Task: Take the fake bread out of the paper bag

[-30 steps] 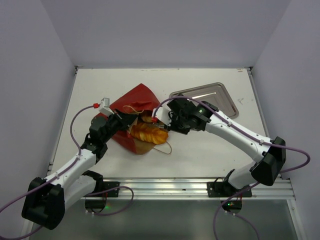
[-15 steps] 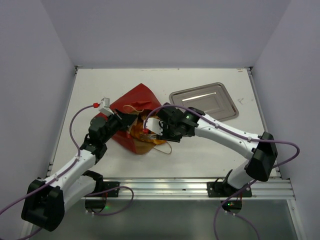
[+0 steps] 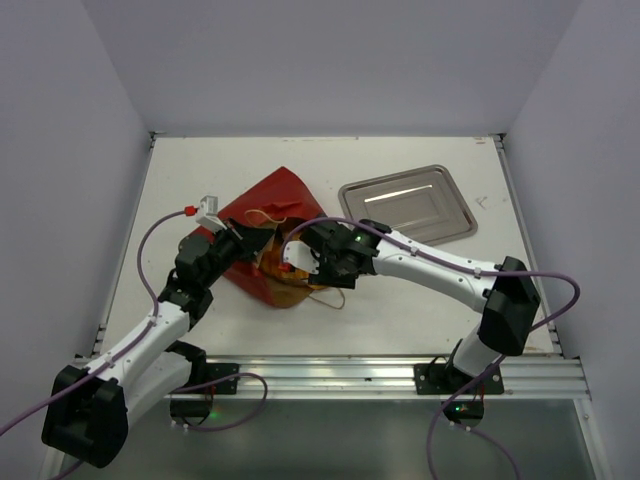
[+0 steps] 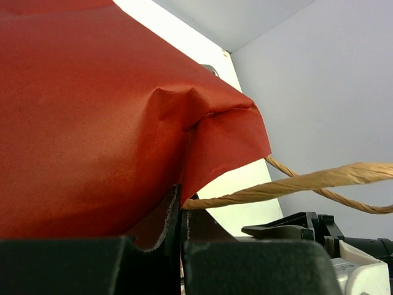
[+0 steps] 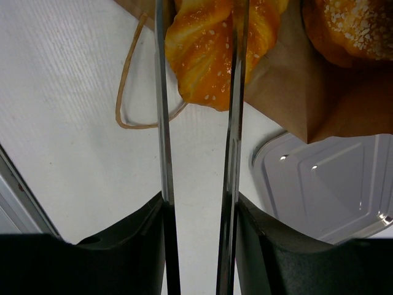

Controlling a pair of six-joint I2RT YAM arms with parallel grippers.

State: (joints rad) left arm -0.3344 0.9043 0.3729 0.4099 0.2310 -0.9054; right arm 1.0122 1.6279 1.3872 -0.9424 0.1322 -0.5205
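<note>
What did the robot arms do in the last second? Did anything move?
The right claw slid left, away from the metal tray, to the mouth of the paper bag. Its fingers now hover over the braided bread, but I can't tell whether it has squeezed yet. The left claw kept pinching the bag's edge. The bag, bread and tray stayed put.

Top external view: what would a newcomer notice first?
The dark red paper bag lies left of centre, its mouth toward the right gripper, whose open fingers hover over the glossy braided bread at the opening. The left gripper pinches the bag's edge; a shiny metal tray sits behind right.
</note>
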